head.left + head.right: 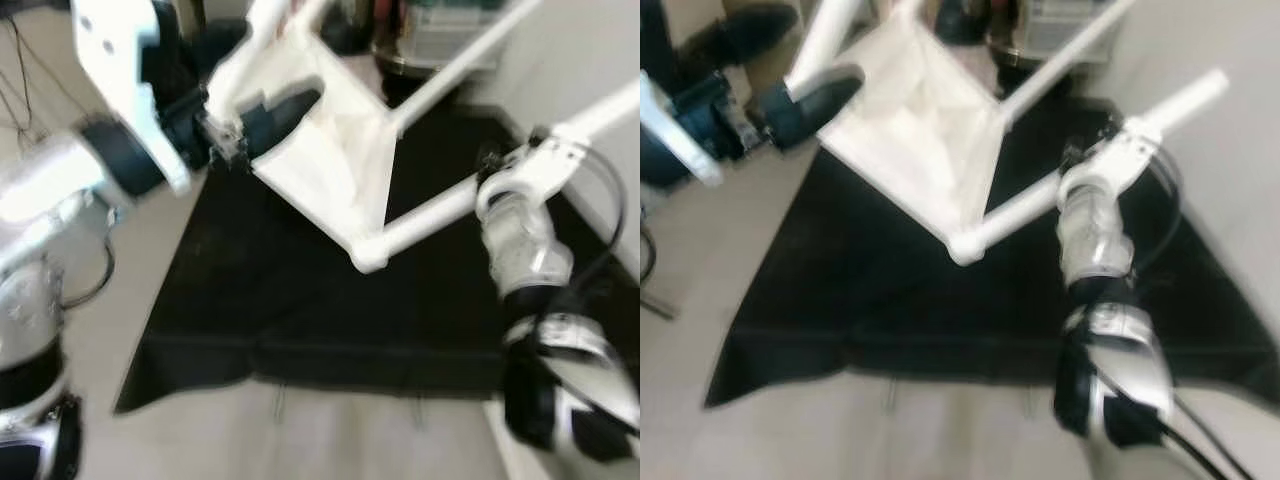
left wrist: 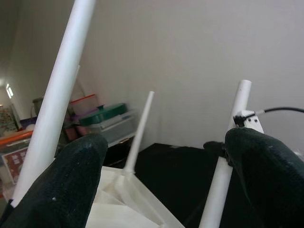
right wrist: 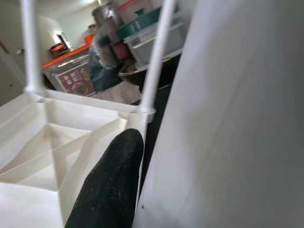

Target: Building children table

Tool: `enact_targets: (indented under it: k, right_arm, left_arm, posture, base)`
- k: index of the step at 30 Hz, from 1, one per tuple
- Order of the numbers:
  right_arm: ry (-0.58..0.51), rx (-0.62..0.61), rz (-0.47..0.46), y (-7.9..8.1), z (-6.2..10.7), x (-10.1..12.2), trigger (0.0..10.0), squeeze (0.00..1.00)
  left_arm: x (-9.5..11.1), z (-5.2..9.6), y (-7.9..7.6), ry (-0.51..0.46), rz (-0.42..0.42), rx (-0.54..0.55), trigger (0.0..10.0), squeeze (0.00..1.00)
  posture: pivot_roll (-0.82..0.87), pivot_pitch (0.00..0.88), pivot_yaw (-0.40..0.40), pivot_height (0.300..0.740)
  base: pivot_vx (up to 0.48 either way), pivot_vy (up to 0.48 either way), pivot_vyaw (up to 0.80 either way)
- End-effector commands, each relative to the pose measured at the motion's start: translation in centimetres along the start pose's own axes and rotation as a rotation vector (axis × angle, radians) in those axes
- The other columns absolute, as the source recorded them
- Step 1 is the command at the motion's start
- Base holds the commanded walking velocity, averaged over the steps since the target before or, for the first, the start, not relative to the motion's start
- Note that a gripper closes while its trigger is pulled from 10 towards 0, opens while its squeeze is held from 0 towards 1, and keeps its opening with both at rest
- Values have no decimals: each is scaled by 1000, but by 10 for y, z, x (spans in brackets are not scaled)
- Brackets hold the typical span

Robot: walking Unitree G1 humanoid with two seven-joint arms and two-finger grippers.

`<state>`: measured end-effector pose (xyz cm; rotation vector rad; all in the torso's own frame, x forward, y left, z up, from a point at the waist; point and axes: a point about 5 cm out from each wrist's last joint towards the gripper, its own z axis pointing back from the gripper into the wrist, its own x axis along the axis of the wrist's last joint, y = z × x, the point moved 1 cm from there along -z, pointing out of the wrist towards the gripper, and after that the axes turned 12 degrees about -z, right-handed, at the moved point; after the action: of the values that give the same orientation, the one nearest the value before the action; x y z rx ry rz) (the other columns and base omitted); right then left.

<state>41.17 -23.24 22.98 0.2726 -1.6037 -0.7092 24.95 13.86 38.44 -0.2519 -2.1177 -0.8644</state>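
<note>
My fingers (image 2: 71, 185) are matt black with a rough, grainy skin, and my arms (image 1: 1095, 250) are smooth silvery metal. The table (image 1: 320, 140) looks like smooth white plastic with a slight sheen, above a matt black cloth mat (image 1: 300, 290).

The children table (image 1: 320, 140) hangs tilted above the mat (image 1: 300, 310), its underside facing the robot and its legs pointing up and to the right. The left gripper (image 1: 225, 125) is at the table's left edge, the right gripper (image 1: 505, 165) on the leg at its right. The mat lies over a work table. Behind the table, storage boxes (image 2: 107, 121) stand against the wall (image 2: 190, 61).
</note>
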Motion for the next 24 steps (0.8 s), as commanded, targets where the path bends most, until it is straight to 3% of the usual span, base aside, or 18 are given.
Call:
enact_targets:
  k: [1, 3, 4, 5, 8, 10, 11, 18, 23, 24]
  right_arm:
    - [598, -384, 302, -118, 65, -141, 10000, 0]
    - [532, -250, 348, -98, 53, -133, 10000, 0]
    - [532, -250, 348, -98, 53, -133, 10000, 0]
    - [487, -158, 369, -81, 45, -127, 10000, 0]
    - [460, -125, 367, -72, 40, -122, 10000, 0]
    - [413, -80, 378, -60, 33, -111, 10000, 0]
    - [354, -13, 404, -47, 27, -100, 10000, 0]
    - [275, 31, 431, -35, 18, -82, 10000, 0]
    - [158, 113, 532, -19, 10, -57, 10000, 0]
    - [103, 184, 575, -4, 9, -49, 10000, 0]
  left_arm:
    - [4, -1, -3, -7, -6, -18, 10000, 0]
    - [4, 0, -3, -2, -6, -4, 10000, 0]
    - [4, 0, -3, -2, -6, -4, 10000, 0]
    - [3, 1, -3, 6, -4, 7, 10000, 0]
    - [2, 2, -3, 10, 0, 18, 10000, 0]
    - [1, 3, -2, 17, 2, 31, 10000, 0]
    - [1, 2, -2, 18, 2, 36, 10000, 0]
    - [0, 1, -3, 16, -1, 39, 10000, 0]
    - [2, 1, -3, 8, -10, 45, 10000, 0]
    - [2, 1, -3, 7, -13, 48, 10000, 0]
  posture:
    - [104, 339, 20, 740]
    - [106, 344, 14, 740]
    - [106, 344, 14, 740]
    - [95, 342, 11, 740]
    - [91, 339, 11, 740]
    - [97, 339, 10, 740]
    - [94, 335, 11, 740]
    - [91, 322, 9, 740]
    - [91, 314, 8, 740]
    - [88, 309, 6, 740]
  base:
    - [0, 0, 0]
    - [0, 0, 0]
    - [0, 0, 0]
    - [0, 0, 0]
    - [0, 0, 0]
    - [0, 0, 0]
    - [0, 0, 0]
    - [0, 0, 0]
    - [0, 0, 0]
    - [0, 0, 0]
